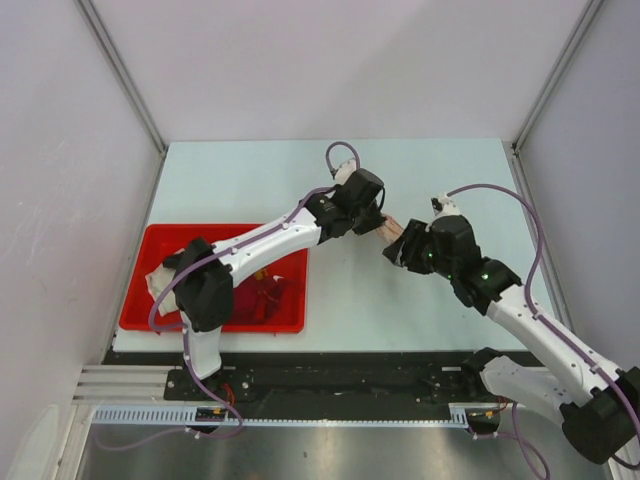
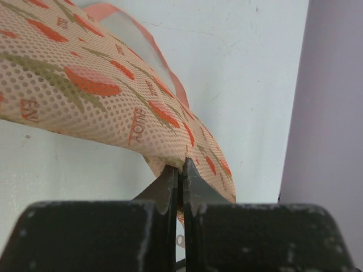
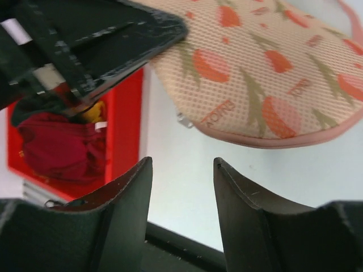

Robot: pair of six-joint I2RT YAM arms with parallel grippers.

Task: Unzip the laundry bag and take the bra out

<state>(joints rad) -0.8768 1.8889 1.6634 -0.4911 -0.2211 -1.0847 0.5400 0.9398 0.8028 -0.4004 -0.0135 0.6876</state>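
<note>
Your left gripper (image 2: 180, 170), fingers pressed together, pinches the edge of the laundry bag (image 2: 96, 96), which hangs above the table (image 2: 249, 85). Your right gripper (image 3: 181, 164) sits just beside the bag, jaws spread, gripping nothing. At left, a red tray (image 1: 160, 250) holds a dark red garment (image 3: 54, 144).

The word "ENJOY" is printed repeatedly in small reddish letters across the laundry bag (image 2: 102, 107).
</note>
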